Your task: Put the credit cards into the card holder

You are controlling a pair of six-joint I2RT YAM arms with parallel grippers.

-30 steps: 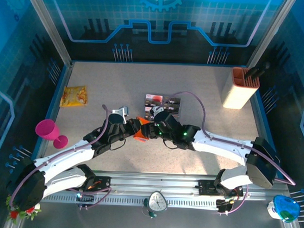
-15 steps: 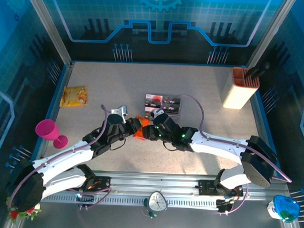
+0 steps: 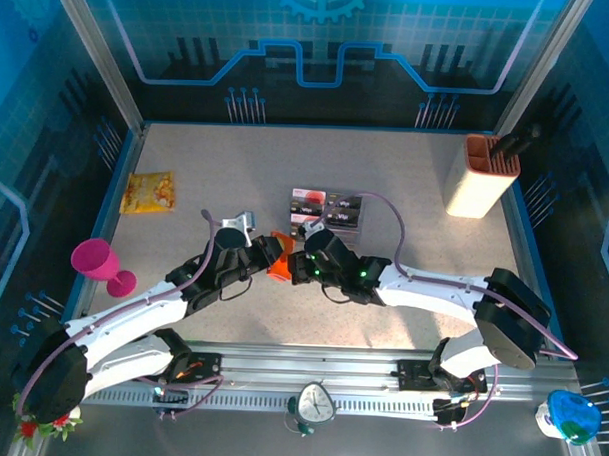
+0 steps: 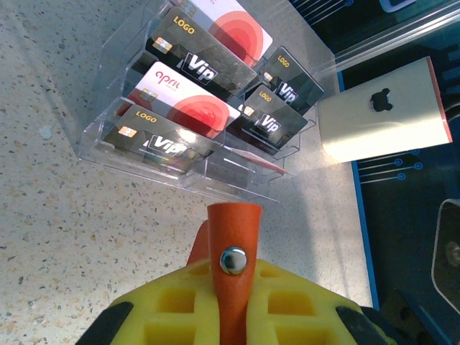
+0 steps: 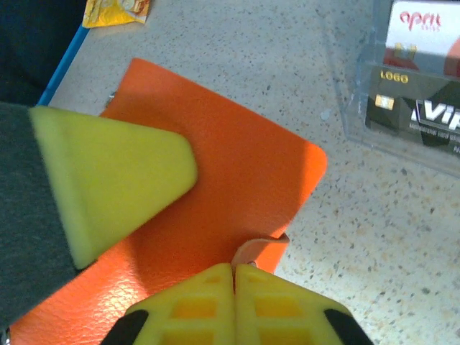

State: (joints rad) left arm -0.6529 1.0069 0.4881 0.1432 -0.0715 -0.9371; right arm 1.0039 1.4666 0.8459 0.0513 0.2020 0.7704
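Note:
The card holder (image 3: 279,260), an orange-red wallet, sits at mid-table between both grippers. My left gripper (image 4: 231,272) is shut on its strap with the metal snap stud (image 4: 233,260). From the other side, my right gripper (image 5: 234,273) is shut on a thin curled flap at the edge of the card holder (image 5: 237,165). The left gripper's yellow finger (image 5: 115,172) lies across the wallet's face. The credit cards (image 4: 190,65), black and white with red circles, stand in a clear plastic tray (image 4: 93,136) just beyond; they are also visible in the overhead view (image 3: 327,209).
A tall cream-and-orange container (image 3: 478,179) stands at the back right. A yellow packet (image 3: 149,193) lies at the far left, and a pink goblet (image 3: 98,261) stands near the left edge. Both arms meet low over the table's middle.
My right gripper has moved down a little at the wallet and closed on its flap. The left gripper has stayed shut on the strap.

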